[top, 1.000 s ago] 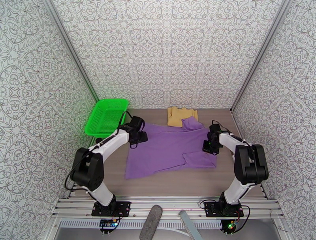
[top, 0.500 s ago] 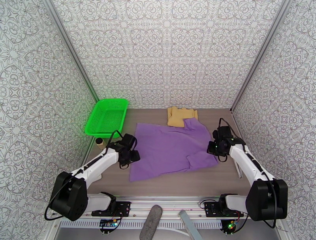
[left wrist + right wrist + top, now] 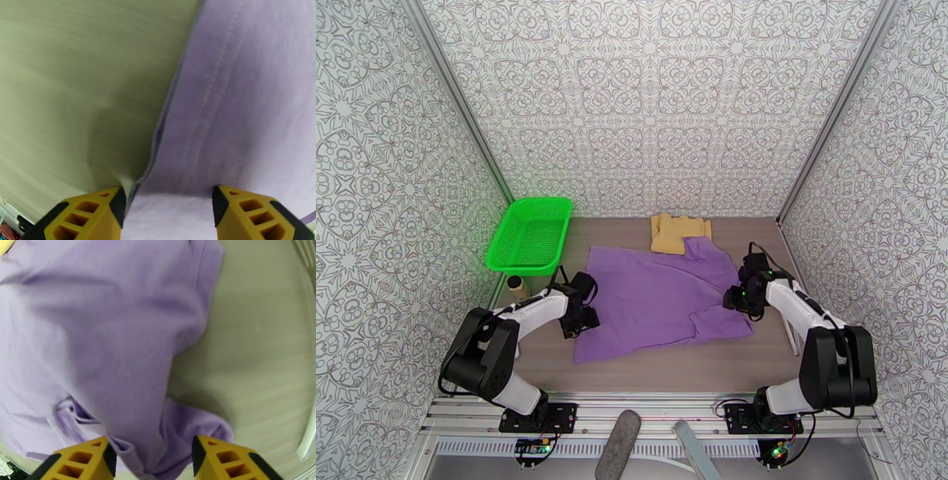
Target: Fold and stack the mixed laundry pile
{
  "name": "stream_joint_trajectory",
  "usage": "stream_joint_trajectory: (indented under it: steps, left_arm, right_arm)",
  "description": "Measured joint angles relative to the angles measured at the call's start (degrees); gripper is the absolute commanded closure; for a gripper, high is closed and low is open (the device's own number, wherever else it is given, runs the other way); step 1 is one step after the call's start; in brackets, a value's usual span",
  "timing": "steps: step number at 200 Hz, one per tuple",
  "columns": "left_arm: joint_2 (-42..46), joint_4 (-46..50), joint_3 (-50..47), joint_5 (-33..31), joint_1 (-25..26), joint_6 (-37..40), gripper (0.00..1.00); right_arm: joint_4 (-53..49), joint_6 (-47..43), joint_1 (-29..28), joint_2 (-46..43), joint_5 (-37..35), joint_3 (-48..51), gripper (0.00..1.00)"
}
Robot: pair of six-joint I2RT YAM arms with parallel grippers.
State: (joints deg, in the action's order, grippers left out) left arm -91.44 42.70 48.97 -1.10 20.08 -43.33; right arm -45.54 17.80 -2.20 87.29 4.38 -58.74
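Top view. Shows shirt [image 3: 663, 296], purple, spread flat across the middle of the surface [image 3: 648, 367], one sleeve bunched at its near right corner. Puts tan garment [image 3: 679, 233] at the far edge, folded small, touching the shirt's far right corner. Shows basket [image 3: 529, 235], green, in the far left corner, apart from both garments, with a small brown cylinder [image 3: 516, 283] just in front of it by the left edge. Places left gripper [image 3: 581, 317] low at the shirt's left edge, toward the near corner; right gripper [image 3: 735, 300] low over the shirt's right edge. Can't tell finger gaps from up here. Also a white strip [image 3: 794, 339] along the right edge, near side.

Left wrist. Shows left gripper [image 3: 168, 201] with yellow fingers [image 3: 79, 215] set apart, clamped on nothing. Has shirt [image 3: 245, 98] hem running up between them: stitched cloth on the right, bare surface [image 3: 79, 79] on the left. Shows a paler band of cloth right between the fingertips; can't tell if the pads touch it.

Right wrist. Shows right gripper [image 3: 152, 447] with fingers [image 3: 233, 459] parted too, nothing pinched. Has shirt [image 3: 98, 338] rumpled under and ahead of them, a loose fold lying in the gap, a puckered bit by the finger on frame left. Leaves bare surface [image 3: 256, 338] on the right of the frame, white strip [image 3: 306, 437] at that frame's far right.
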Motion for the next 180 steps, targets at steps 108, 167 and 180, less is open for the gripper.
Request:
stream_joint_trajectory:
  steps: [108, 167, 180]
  left_arm:
    - [-1.22, 2.23, 1.68, 2.25, -4.94, 0.09, 0.38]
    - [-1.2, 2.36, 1.92, -0.09, -10.19, 2.27, 0.39]
    - [-1.2, 2.36, 1.97, -0.5, -10.88, 2.89, 0.39]
  right_arm:
    - [-0.85, -1.62, 0.44, 31.54, -3.76, -26.93, 1.0]
    - [-8.57, -2.89, 0.87, 41.68, -8.28, -43.76, 1.0]
    - [-10.93, -3.72, 1.2, 44.74, -9.31, -49.09, 1.0]
